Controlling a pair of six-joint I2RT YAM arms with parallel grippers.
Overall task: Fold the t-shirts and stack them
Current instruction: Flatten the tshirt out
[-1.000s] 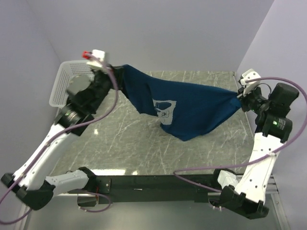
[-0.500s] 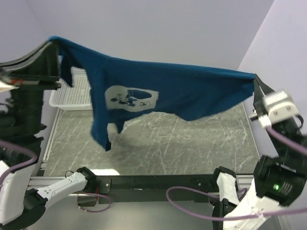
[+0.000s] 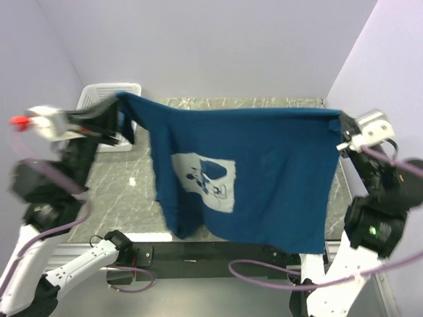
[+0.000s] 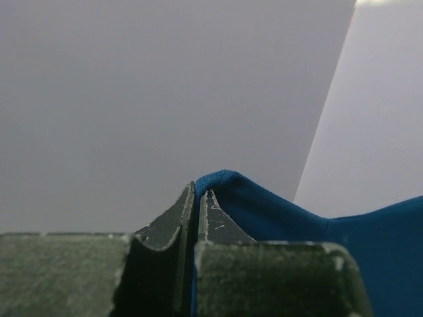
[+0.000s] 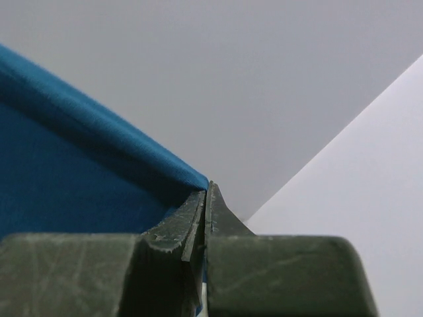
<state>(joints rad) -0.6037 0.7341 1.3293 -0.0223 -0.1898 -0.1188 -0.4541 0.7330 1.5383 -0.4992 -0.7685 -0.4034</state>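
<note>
Dark blue t-shirt (image 3: 277,165) with pale print (image 3: 205,182), white lattice basket (image 3: 108,90), grey marbled table (image 3: 125,195).

I count one t-shirt (image 3: 264,165), carrying one pale print (image 3: 205,181). I count one white basket (image 3: 112,88) and one table (image 3: 119,191). I count two arms, left arm (image 3: 39,191) and right arm (image 3: 380,221), with one gripper each: left gripper (image 3: 121,99) and right gripper (image 3: 341,119). Each wrist view shows two fingers (image 4: 165,224).

soft even light, left arm (image 3: 43,188) motion-blurred
</note>
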